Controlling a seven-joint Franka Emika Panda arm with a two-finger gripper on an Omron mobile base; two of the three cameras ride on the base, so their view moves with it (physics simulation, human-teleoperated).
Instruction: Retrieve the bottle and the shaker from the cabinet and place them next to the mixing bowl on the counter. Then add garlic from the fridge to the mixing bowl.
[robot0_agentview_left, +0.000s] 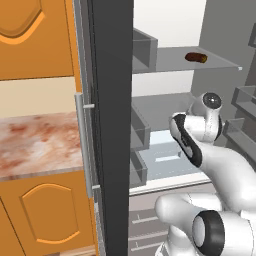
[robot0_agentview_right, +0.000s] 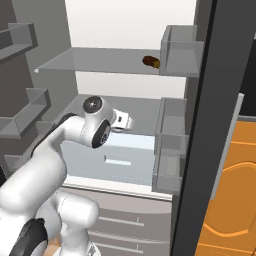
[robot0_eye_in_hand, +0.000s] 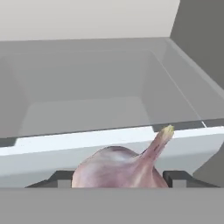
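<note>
Hand view: gripper (robot0_eye_in_hand: 118, 179) clamped on garlic (robot0_eye_in_hand: 122, 168), stem tilted up-right. Sitting just over pale fridge drawer (robot0_eye_in_hand: 65, 144).

The garlic (robot0_eye_in_hand: 122, 168) is showing only its upper half in the hand view, its base cut off along the bottom. The fingertips (robot0_eye_in_hand: 177, 178) are peeking out as dark corners beside the bulb, so contact cannot be judged. A small brown item (robot0_agentview_left: 196, 57) on the upper fridge shelf (robot0_agentview_right: 100, 62) is appearing too small to identify.
</note>
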